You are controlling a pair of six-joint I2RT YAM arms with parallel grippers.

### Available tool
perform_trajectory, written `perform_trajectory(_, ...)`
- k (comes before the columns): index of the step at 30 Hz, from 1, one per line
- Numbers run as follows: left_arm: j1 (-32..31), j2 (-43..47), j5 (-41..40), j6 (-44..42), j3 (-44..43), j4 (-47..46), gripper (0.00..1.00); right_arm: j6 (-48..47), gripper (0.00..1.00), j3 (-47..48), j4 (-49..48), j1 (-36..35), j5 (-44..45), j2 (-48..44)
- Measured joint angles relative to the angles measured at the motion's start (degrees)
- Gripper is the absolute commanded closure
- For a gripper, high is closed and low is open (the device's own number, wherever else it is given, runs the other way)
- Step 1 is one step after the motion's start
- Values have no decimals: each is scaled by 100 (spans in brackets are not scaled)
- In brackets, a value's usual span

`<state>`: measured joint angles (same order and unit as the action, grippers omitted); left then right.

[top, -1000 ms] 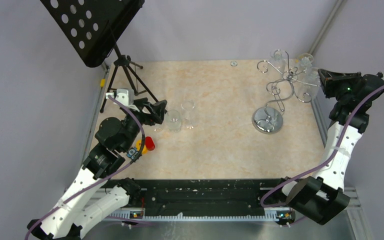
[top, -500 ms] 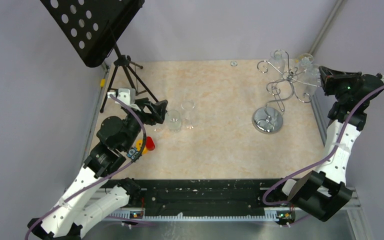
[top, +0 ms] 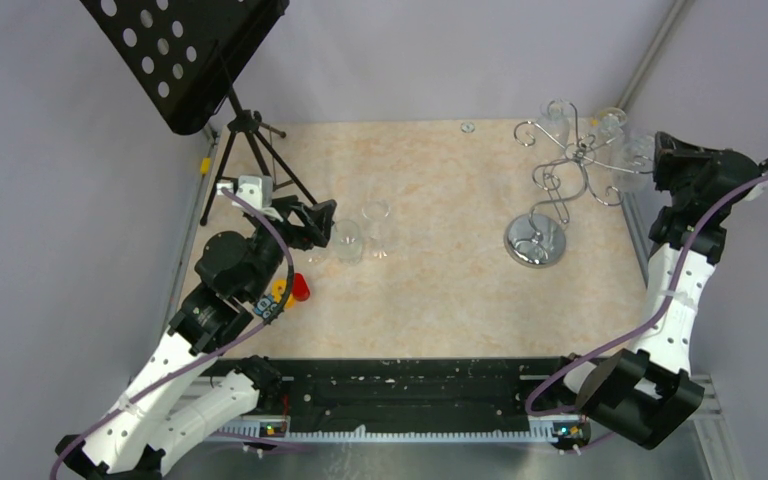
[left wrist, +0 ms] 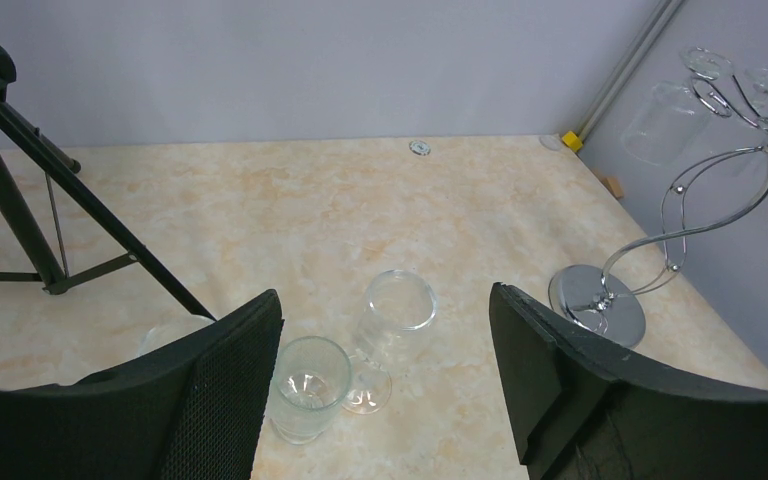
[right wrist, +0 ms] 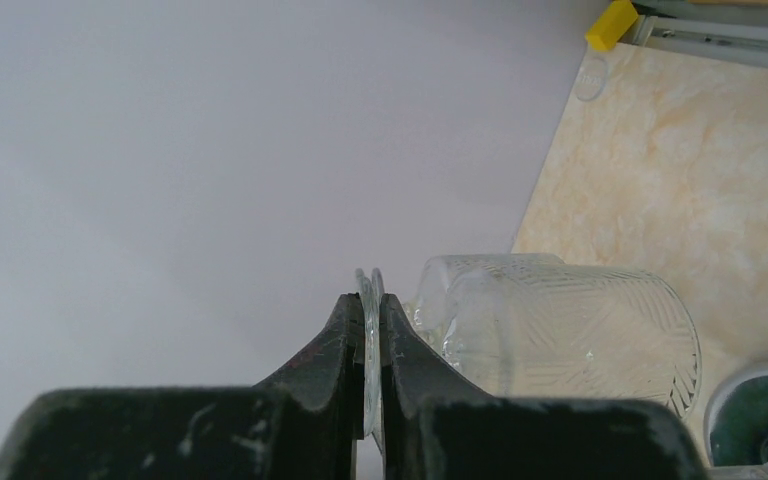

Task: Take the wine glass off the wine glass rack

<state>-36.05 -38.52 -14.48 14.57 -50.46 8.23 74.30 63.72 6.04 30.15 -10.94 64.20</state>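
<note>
The chrome wine glass rack (top: 568, 160) stands at the far right on its round mirrored base (top: 535, 241). It also shows in the left wrist view (left wrist: 725, 170). My right gripper (top: 672, 165) sits just right of the rack, shut on the thin foot disc of a patterned wine glass (right wrist: 570, 320). The glass hangs upside down, bowl pointing away from the fingers (right wrist: 335, 340), apart from the rack's arms (top: 638, 155). Other glasses hang on the rack (top: 556, 118). My left gripper (top: 322, 222) is open and empty beside two glasses (left wrist: 305, 385) standing on the table.
A black tripod music stand (top: 245, 130) stands at the far left. A red and yellow object (top: 298, 288) lies by the left arm. A stemmed glass (top: 377, 225) stands mid-table. The right wall and a corner post (top: 650, 60) are close behind the right gripper.
My right gripper has drawn back to the right, away from the rack, carrying the wine glass with it. The left arm has barely moved.
</note>
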Motion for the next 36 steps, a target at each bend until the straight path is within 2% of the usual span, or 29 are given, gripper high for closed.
perform_trajectory(9,0,0,0,0,0,0,20,-286,100,2,160,-4,507,-31)
perform_trajectory(21,0,0,22,0,0,2,20,-986,100,256,1172,-15,1331,-734)
perform_trajectory(32,0,-219,223,59,-146,282,12,-1449,100,866,2492,-15,1661,-1600)
perform_trajectory(34,0,-282,286,83,-201,354,6,-1523,100,997,2710,-15,1644,-1683)
perform_trajectory(36,0,-341,339,153,-280,444,4,-1580,100,1147,2903,-15,1587,-1755)
